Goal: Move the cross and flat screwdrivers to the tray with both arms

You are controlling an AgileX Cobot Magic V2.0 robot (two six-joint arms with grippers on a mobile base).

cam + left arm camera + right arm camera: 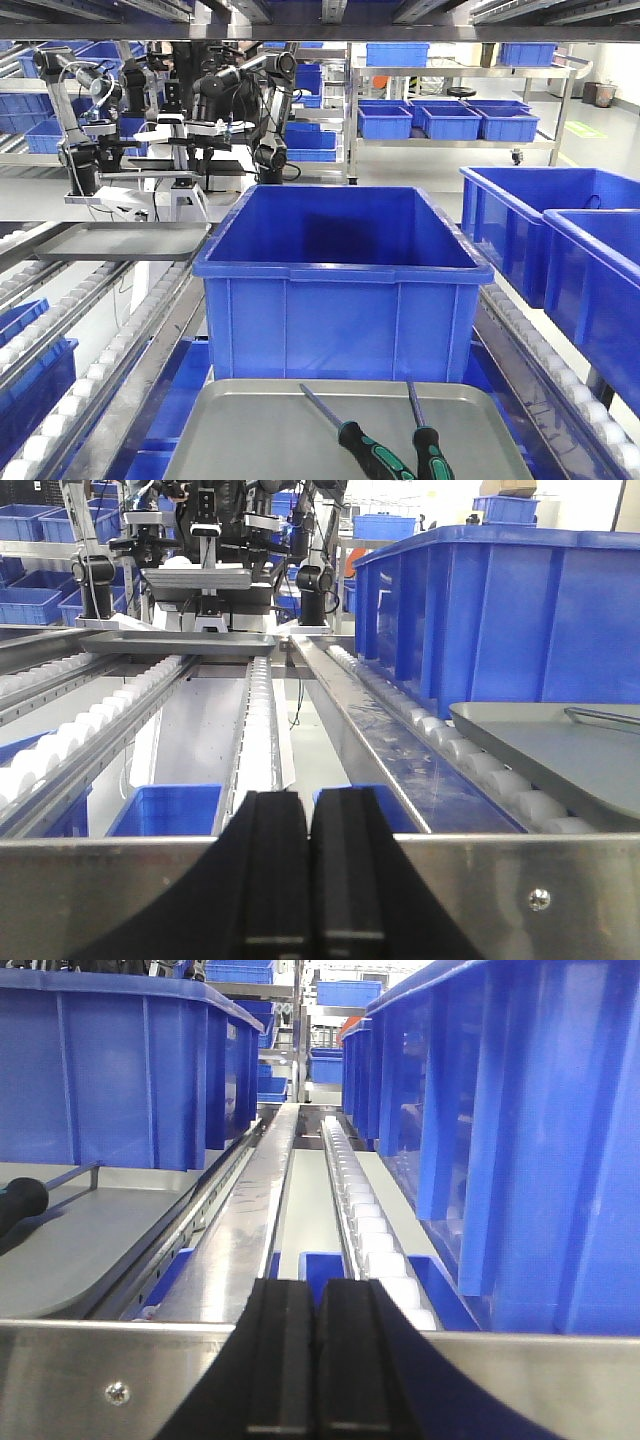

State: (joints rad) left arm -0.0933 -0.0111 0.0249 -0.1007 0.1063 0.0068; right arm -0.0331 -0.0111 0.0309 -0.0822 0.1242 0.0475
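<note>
This is a factory or warehouse floor. Roller conveyor lanes [75,380] run between metal rails, deep blue plastic crates [340,265] sit on them, steel shelving [455,100] holds more crates, and robot arms [250,100] stand on workstations behind.

A deep blue plastic crate [340,265] sits on the roller conveyor [545,345], more blue crates [560,245] to its right and on steel shelving [455,105] behind.

No legible text (or labels) anywhere

Matt grey metal tray [250,440], glossy blue plastic crate [340,300], steel-shafted screwdrivers [385,430]
</note>
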